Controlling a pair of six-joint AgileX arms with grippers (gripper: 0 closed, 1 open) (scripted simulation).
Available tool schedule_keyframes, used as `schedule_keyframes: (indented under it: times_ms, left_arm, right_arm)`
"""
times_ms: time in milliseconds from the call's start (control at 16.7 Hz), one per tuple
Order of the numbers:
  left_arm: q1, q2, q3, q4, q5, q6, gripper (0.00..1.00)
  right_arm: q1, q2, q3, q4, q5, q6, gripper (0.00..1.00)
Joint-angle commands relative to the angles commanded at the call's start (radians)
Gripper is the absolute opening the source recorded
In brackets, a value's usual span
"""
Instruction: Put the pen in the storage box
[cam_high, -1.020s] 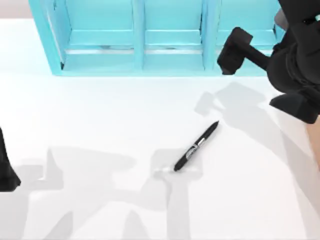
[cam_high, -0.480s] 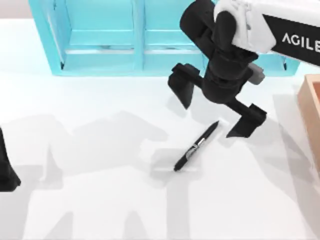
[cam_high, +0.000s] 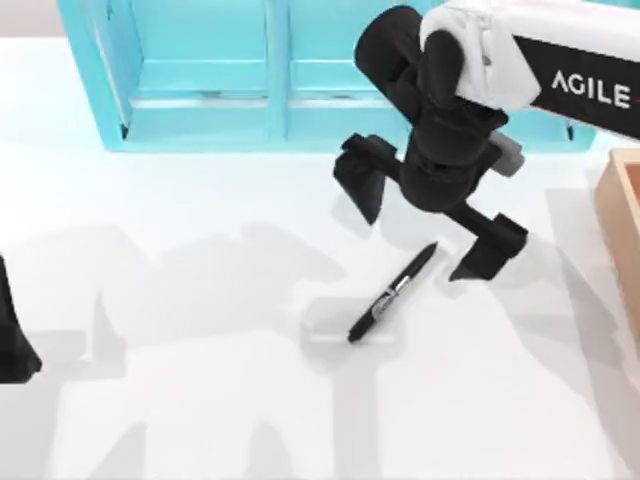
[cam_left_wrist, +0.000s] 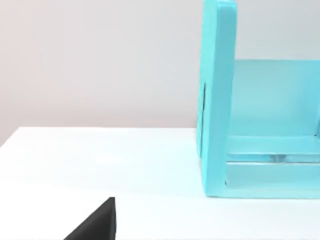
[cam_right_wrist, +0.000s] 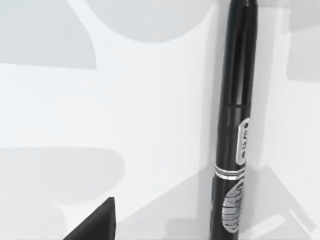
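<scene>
one pen (cam_high: 392, 293), one storage box (cam_high: 618, 210), one turquoise shelf unit (cam_high: 250, 75), two grippers, right (cam_high: 430, 220)

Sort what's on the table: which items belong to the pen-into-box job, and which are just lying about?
Part of the job:
- pen, lying flat on the table
- storage box, at the table's right edge
- right gripper, open, above the pen's upper end

Just there:
- turquoise shelf unit, at the back
- left arm, parked at the left edge

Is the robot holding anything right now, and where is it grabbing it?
Nothing is held. The right end effector hovers open above the pen, which lies flat on the table, untouched.
</scene>
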Motion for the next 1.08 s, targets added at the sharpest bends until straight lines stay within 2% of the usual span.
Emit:
schedule_keyframes:
  times_ms: [420, 720, 1080]
  left_arm:
    - [0.0, 0.0, 0.0, 0.0, 0.0, 0.0, 1.0]
    - [0.0, 0.0, 0.0, 0.0, 0.0, 0.0, 1.0]
    - [0.0, 0.0, 0.0, 0.0, 0.0, 0.0, 1.0]
  right_arm:
    - [0.009, 0.129, -0.13, 0.267, 0.002, 0.009, 1.0]
    - [0.01, 0.145, -0.145, 0.293, 0.002, 0.01, 1.0]
    - [0.01, 0.145, -0.145, 0.293, 0.002, 0.01, 0.55]
